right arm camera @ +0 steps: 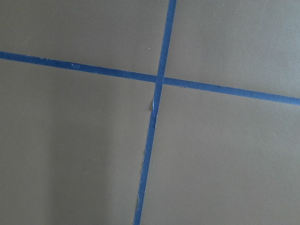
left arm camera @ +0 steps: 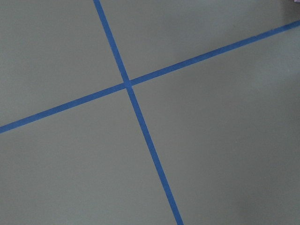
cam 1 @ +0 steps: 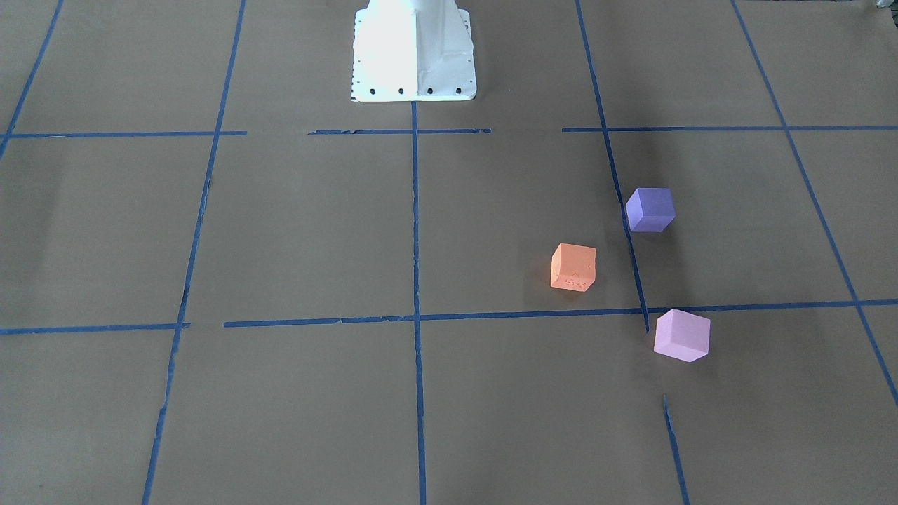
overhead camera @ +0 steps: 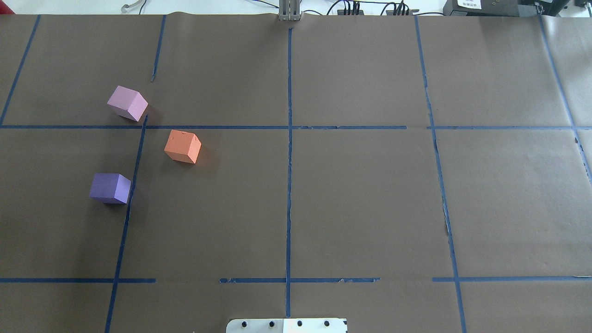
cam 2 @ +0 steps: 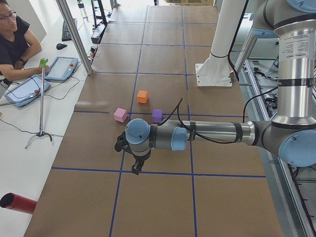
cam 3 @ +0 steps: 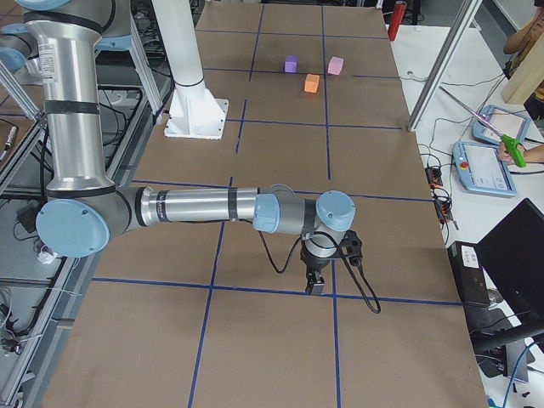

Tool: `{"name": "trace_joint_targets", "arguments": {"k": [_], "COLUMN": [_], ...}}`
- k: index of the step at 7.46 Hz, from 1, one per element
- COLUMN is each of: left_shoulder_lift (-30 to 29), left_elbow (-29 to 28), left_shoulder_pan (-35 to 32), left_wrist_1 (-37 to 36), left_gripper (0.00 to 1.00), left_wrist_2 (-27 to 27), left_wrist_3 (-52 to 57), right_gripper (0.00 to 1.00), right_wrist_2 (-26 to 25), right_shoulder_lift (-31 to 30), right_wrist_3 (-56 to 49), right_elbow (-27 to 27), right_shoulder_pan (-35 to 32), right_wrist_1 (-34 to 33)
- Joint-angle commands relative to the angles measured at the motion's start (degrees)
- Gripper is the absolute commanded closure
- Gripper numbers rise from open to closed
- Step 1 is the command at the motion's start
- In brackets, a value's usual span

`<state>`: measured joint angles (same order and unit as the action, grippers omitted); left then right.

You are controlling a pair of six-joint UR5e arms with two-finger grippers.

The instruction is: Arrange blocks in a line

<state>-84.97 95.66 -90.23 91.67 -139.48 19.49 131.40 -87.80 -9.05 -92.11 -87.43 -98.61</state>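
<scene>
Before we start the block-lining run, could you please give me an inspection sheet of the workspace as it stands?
Surface: brown paper with a blue tape grid, tape torn in spots.
Job's things: orange cube, violet-blue cube and pink-lilac cube lie apart in a triangle, not a line, on the robot's left side.
Clutter: nothing seen.
Grippers: left gripper and right gripper hang over bare paper, far from the cubes; open or shut cannot be told.
Cables: a black cable loops off the right wrist.
Surroundings: seated operator, teach pendant, red cylinder on the side bench.
</scene>
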Motion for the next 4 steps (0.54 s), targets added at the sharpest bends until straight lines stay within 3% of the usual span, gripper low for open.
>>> {"name": "trace_joint_targets", "arguments": {"k": [1, 4], "left_shoulder_lift": [0.0, -2.7], "left_elbow": [0.4, 4.3], "left_shoulder_pan": [-0.3, -0.1], "left_wrist_1": [-0.1, -1.7], "left_gripper": [0.0, 0.0], "left_wrist_2": [0.0, 1.6], "left_wrist_3": [0.3, -4.1], "right_gripper": [0.0, 0.0], "right_wrist_2": [0.0, 0.0], "right_shoulder_lift": [0.0, 0.0], "right_wrist_3": [0.0, 0.0], "right_elbow": [0.0, 0.0], "right_shoulder_pan": [0.0, 0.0], "right_wrist_1": [0.0, 0.0]}}
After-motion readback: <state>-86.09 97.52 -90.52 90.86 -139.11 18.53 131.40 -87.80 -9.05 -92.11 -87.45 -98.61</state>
